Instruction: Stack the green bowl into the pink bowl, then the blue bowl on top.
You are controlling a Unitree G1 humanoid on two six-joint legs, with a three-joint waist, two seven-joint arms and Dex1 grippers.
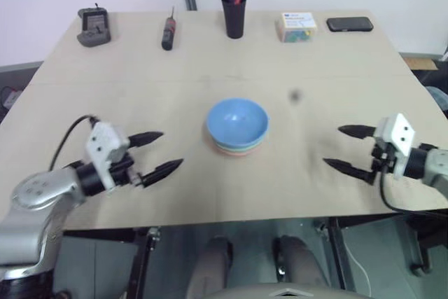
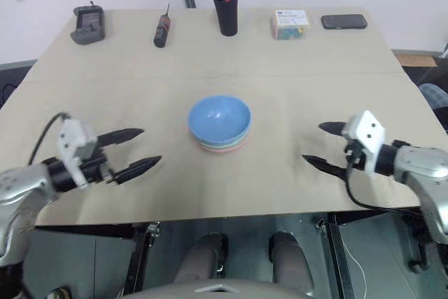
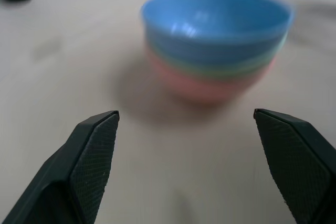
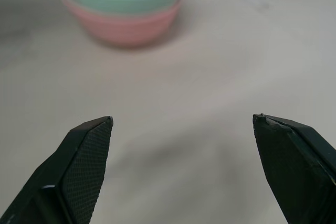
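Where labels might read, box (image 1: 296,26) writing (illegible), bowls plain

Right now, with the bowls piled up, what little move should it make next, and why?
Probably just draw both open end effectors, left and right, away: the smooth light-blue bowl already sits on the mint-green bowl inside the salmon-pink bowl.

Left gripper (image 1: 159,152): two black tapered fingers (image 3: 94,156) with cross-hatched inner pads, mounted on a white block housing. A black cable loops from the housing's 10 o'clock side. Forearm is silver-grey metal with a round joint cap. Right gripper (image 1: 345,148): matching black fingers, white housing bearing two small dark holes, black cable beneath.
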